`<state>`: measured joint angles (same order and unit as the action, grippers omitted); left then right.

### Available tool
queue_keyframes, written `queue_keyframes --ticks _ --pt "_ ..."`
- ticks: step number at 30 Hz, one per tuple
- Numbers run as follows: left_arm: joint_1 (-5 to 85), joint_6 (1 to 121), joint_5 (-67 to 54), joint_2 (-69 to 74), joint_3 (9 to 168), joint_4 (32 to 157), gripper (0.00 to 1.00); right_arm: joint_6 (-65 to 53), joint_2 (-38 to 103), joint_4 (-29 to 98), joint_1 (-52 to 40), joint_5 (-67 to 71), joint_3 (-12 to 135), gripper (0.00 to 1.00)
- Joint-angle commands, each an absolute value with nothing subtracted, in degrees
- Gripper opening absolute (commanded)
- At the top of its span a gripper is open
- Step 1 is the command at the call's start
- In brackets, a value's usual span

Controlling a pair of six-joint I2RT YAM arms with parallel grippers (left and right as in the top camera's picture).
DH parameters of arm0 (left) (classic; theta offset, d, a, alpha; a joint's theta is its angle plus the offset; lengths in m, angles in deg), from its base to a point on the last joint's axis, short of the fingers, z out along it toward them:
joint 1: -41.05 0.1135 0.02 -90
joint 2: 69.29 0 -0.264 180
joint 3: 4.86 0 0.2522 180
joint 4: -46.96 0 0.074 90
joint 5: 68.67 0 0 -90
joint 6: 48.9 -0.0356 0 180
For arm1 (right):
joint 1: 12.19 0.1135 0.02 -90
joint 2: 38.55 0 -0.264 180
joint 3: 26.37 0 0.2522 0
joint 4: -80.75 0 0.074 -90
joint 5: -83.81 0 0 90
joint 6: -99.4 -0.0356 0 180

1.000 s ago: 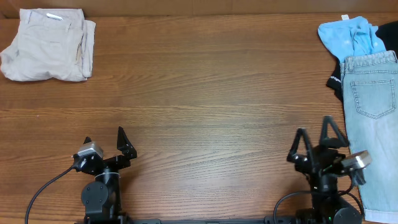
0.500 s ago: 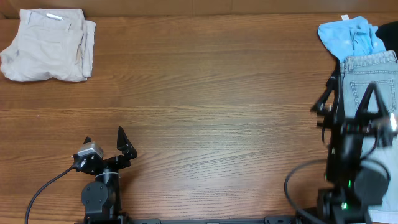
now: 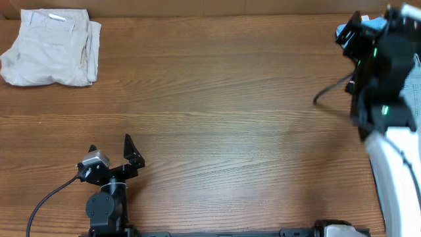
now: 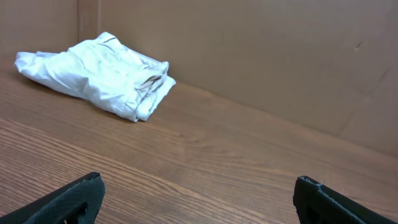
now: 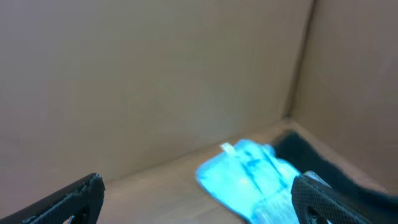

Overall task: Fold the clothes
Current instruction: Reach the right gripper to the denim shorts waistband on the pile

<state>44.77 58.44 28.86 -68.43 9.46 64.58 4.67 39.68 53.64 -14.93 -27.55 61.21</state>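
Our right tool (image 5: 196, 182), spread wide and empty, has swung out toward the sky-blue T-shirt (image 5: 249, 174) lying just ahead of it, so we judge grabbing begins; the left tool (image 3: 110, 146) waits released.

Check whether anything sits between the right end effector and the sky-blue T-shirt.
Nothing visible does. In the right wrist view the open right end effector faces the sky-blue T-shirt, with nothing lying in between.

Beige shorts (image 3: 49, 46) lie folded in a neat stack at the table's (image 3: 217, 99) far-left corner. A sky-blue T-shirt (image 5: 245, 174) lies crumpled at the far-right corner, with a black garment (image 5: 323, 163) touching it.
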Motion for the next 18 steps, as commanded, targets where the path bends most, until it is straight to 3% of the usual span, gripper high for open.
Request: queue_keyframes --ticks 1,5,10,18 --pt "44.4 57.2 28.8 -69.0 9.2 64.5 1.0 8.0 47.9 46.6 -19.3 -28.7 71.0 1.0" --pt "44.4 57.2 28.8 -69.0 9.2 64.5 1.0 8.0 56.1 41.5 -23.5 -28.7 76.5 1.0" --pt "44.4 57.2 28.8 -69.0 9.2 64.5 1.0 8.0 59.7 44.7 -25.1 -28.6 76.6 1.0" --pt "44.4 57.2 28.8 -69.0 9.2 64.5 1.0 23.0 69.8 50.1 -25.9 -32.8 76.6 1.0"
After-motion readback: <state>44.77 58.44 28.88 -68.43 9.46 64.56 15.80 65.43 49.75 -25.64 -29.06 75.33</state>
